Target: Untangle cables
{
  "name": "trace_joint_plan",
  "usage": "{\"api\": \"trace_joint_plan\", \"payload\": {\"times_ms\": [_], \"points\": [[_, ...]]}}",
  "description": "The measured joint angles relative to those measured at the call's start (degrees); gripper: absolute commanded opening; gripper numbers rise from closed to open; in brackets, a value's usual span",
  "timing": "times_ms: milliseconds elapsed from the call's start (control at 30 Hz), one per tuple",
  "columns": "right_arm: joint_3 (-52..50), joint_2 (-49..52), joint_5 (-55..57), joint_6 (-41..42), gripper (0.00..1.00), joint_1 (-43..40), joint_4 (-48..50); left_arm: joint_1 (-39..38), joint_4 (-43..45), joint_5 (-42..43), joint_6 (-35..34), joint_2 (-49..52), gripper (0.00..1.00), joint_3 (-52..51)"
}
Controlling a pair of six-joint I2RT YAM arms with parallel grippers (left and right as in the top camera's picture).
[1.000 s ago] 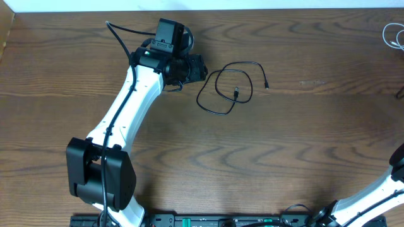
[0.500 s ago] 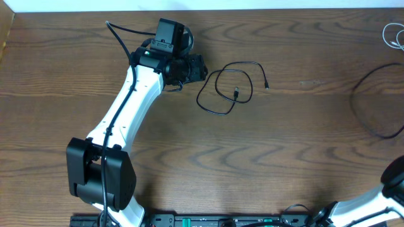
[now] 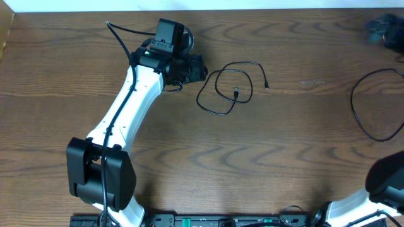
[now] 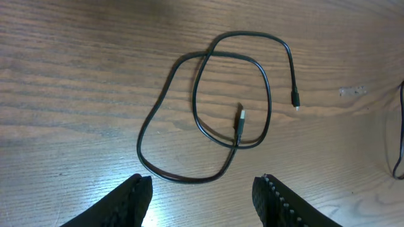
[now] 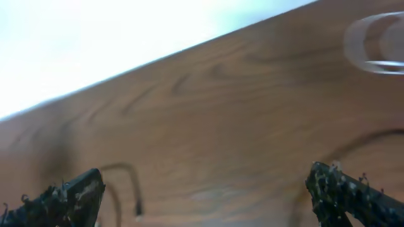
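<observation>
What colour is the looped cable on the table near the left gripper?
The cable is black; the left wrist view shows it best.

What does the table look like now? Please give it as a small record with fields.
table: brown wood
black cable: lies flat in loose loops and crosses itself; one plug inside a loop, one outside
white cable: pale coil, blurred, seen only in the right wrist view
left end effector: open, empty, beside the black cable, not touching it
right end effector: open wide, empty, white cable ahead of it
cables to each other: apart, not tangled together
</observation>
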Motion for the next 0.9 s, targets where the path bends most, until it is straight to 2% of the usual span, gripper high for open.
{"api": "trace_joint_plan", "payload": {"times_ms": [100, 300, 467, 567, 667, 900], "points": [[-0.7, 1.7, -1.0, -1.5, 0.93, 5.7, -0.3, 0.0, 0.1, -0.9, 0.0, 0.0, 0.56, 0.0], [-4.6, 7.1, -1.5, -3.5, 0.87, 15.3, -0.9, 0.5, -0.5, -6.2, -3.3, 0.0, 0.56, 0.0], [-5.7, 11.8, -0.3, -8.1, 0.87, 24.2, -2.7, 4.0, -0.7, -8.6, -6.7, 0.0, 0.56, 0.0], [-5.7, 12.6, 1.9, -11.2, 0.79, 29.7, -3.0, 6.8, -1.7, -9.3, -7.8, 0.0, 0.56, 0.0], [-5.7, 12.6, 3.5, -18.3, 0.76, 34.5, -4.4, 9.4, -3.9, -9.7, -7.9, 0.0, 0.56, 0.0], [-5.7, 12.9, 4.8, -36.8, 0.8, 42.5, -6.3, 11.5, -6.5, -10.3, -8.2, 0.0, 0.56, 0.0]]}}
